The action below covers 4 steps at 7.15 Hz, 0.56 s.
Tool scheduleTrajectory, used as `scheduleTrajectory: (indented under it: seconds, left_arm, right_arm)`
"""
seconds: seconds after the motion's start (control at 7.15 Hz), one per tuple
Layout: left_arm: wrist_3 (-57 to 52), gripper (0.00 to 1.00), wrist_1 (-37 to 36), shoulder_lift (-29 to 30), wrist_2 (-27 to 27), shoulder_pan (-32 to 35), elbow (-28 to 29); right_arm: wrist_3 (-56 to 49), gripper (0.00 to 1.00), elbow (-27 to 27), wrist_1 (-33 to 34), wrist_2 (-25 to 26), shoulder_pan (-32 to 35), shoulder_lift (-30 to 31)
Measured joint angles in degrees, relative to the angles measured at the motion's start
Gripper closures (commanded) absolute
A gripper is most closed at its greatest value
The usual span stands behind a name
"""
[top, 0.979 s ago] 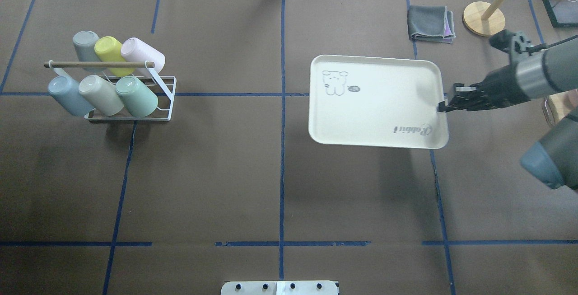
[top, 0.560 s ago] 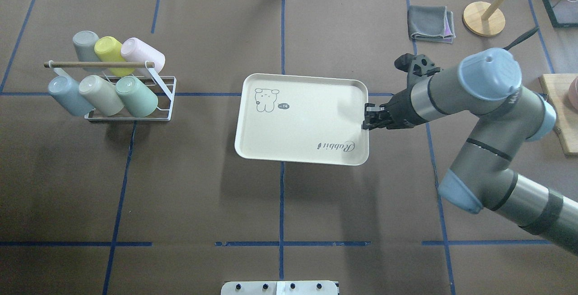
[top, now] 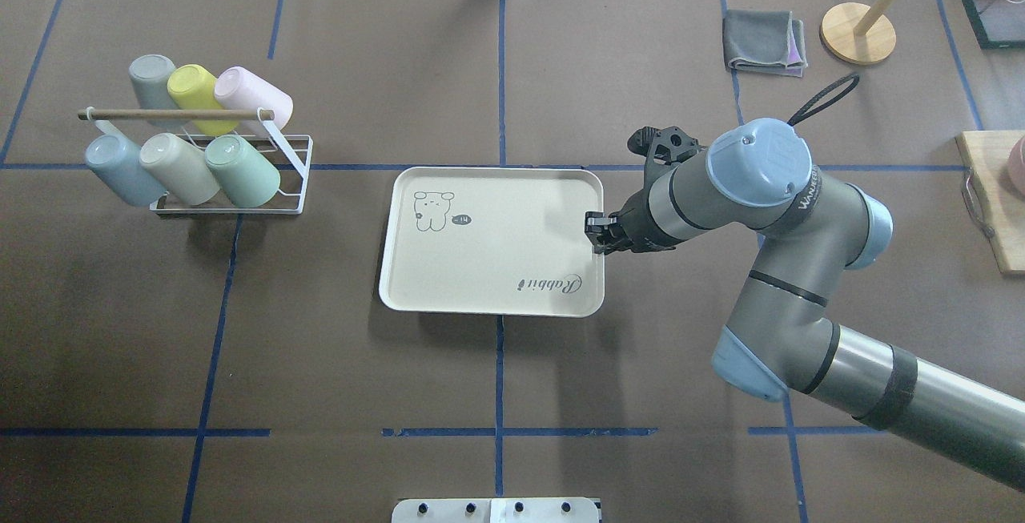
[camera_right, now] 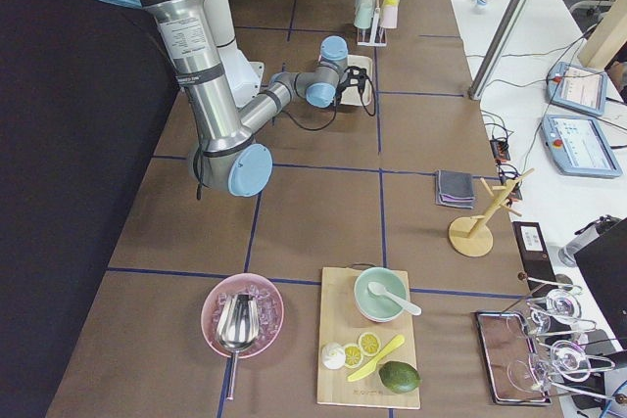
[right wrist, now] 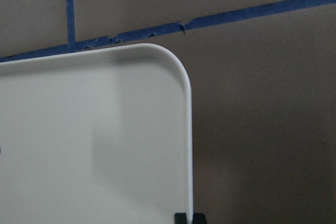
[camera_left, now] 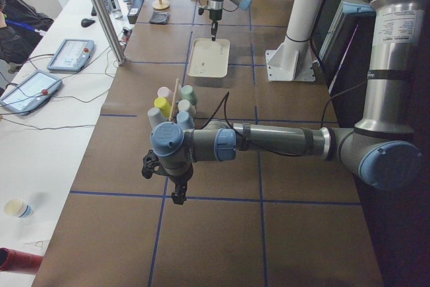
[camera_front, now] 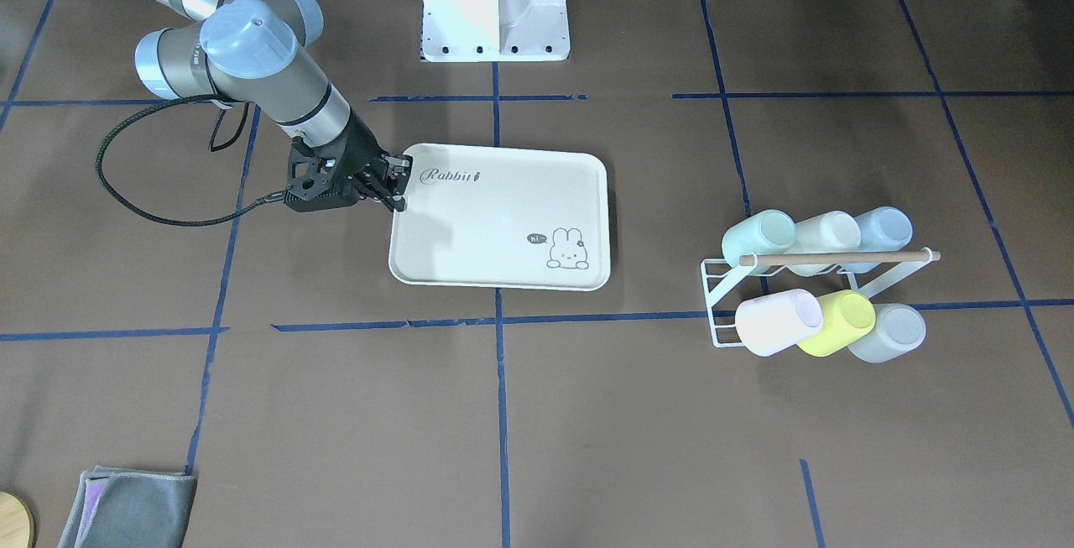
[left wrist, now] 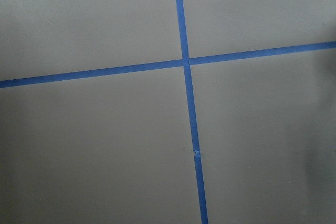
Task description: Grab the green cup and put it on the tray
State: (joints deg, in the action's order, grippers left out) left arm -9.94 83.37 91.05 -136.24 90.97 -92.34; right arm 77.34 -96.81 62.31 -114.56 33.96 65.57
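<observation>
The green cup [top: 240,170] is pale mint and lies tilted on the near row of a white wire rack [top: 294,179] at the table's left. It also shows in the front-facing view [camera_front: 758,233]. The cream tray [top: 488,267] with "Rabbit" script sits low at the table's centre. My right gripper [top: 596,235] is shut on the tray's right rim, as the right wrist view [right wrist: 188,217] and the front-facing view [camera_front: 398,189] show. My left gripper [camera_left: 176,189] shows only in the exterior left view, over bare table near the rack; I cannot tell if it is open or shut.
The rack also holds a grey-blue, a beige, a grey, a yellow-green and a pink cup. A folded grey cloth [top: 765,42] and a wooden stand [top: 857,30] are at the far right. A cutting board [top: 993,211] is at the right edge.
My right arm has carried the tray from the table's right side leftward to the centre and a little nearer the robot, still gripping its rim. The cups have not moved.
</observation>
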Motion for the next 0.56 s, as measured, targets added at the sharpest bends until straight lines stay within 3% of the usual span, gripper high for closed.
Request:
scheduleTrajectory:
  seconds: [0.14, 0.56]
  left_arm:
    - [0.0, 0.00, 0.0, 0.0, 0.0, 0.0, 0.0]
    - [0.1, 0.00, 0.0, 0.1, 0.0, 0.0, -0.3]
  right_arm:
    - [-0.2, 0.01, 0.2, 0.1, 0.0, -0.3, -0.1]
    - [-1.8, 0.00, 1.0, -0.1, -0.3, -0.2, 0.0]
